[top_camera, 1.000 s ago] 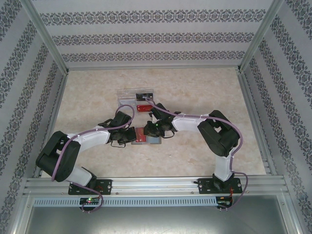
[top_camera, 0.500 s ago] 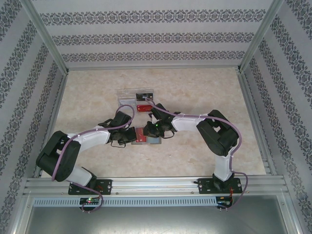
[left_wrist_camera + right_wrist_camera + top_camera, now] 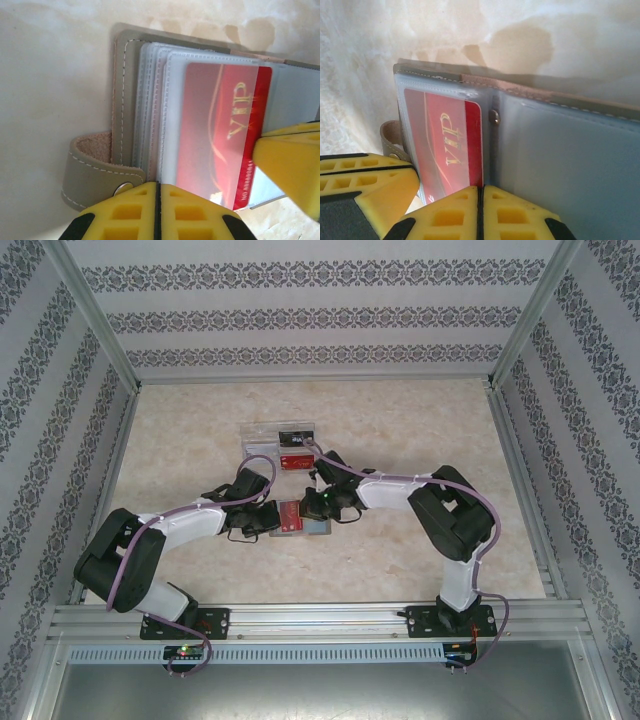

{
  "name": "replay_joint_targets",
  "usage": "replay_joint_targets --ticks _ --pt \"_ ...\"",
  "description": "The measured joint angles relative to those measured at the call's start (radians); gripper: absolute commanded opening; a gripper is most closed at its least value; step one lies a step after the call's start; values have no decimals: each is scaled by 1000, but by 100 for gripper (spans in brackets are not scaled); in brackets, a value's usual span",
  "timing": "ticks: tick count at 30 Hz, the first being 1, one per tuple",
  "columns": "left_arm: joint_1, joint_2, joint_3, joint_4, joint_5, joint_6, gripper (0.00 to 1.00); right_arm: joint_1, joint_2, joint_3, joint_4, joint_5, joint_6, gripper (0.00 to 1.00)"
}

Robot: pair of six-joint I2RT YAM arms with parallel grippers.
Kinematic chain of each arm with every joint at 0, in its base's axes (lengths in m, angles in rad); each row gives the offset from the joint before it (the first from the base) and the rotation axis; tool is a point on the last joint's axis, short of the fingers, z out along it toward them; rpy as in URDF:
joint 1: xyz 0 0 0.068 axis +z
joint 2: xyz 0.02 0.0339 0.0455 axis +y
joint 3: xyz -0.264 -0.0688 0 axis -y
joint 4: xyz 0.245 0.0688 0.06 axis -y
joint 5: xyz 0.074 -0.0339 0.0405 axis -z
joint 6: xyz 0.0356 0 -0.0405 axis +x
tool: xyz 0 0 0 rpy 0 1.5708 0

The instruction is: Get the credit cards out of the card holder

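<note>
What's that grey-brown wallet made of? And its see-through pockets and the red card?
The grey-brown card holder looks like leather or imitation leather: pale stitching, fuzzy strap underside. Its see-through pockets look like soft clear plastic with pressed seams. The red card seems glossy stiff plastic with gold lettering.

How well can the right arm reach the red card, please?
Probably yes: the red card pokes out of its sleeve uncovered, the shut right gripper is at its edge, and the left gripper sits to one side.

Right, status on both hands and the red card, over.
Left hand shut at card holder edge. Right hand shut on red card, partly out. Nothing blocking.
</note>
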Motion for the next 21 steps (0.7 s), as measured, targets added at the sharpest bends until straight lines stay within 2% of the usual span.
replay_joint_targets --ticks 5,6,8,10,15,21 --pt "0 0 0 0 0 0 0 -27 -24 -27 -3 -1 -5 0" --pt "0 0 0 0 0 0 0 -27 -24 -29 -2 -1 -5 3" --pt "0 0 0 0 0 0 0 -26 -24 -29 -2 -1 -3 17" --pt "0 1 1 0 1 0 0 -26 -24 -29 3 -2 -8 23" --pt "0 3 2 0 2 0 0 -26 -9 -29 35 -18 -7 22" --pt "0 3 2 0 3 0 0 -26 16 -28 75 -55 -3 12"
